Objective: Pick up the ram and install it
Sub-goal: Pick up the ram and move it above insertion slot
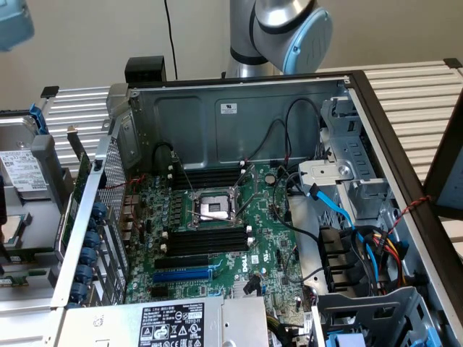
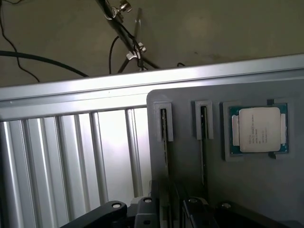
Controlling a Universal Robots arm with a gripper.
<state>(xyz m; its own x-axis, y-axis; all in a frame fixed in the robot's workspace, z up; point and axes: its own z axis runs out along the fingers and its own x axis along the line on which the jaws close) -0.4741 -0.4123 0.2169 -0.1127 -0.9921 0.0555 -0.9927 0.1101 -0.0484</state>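
Note:
Two ram sticks stand on edge in narrow slots of a grey holder tray point(image 2: 185, 175) in the wrist view, one stick point(image 2: 164, 142) beside the other point(image 2: 203, 142). My gripper point(image 2: 164, 211) hangs over the near end of the first stick, open, with nothing between its fingers and clear of the stick. In the exterior view the open computer case shows the green motherboard point(image 1: 268, 238). It carries black memory slots point(image 1: 206, 240) on one side of the processor socket point(image 1: 213, 207) and more black slots point(image 1: 210, 177) on the other. The arm's joint point(image 1: 286, 32) rises behind the case.
A processor chip point(image 2: 259, 129) lies in a square recess of the tray next to the sticks. Ribbed aluminium table point(image 2: 71, 156) lies beside the tray. In the case are a blue slot point(image 1: 181, 275), loose cables point(image 1: 340, 210), drive bays point(image 1: 362, 166) and the power supply point(image 1: 170, 324).

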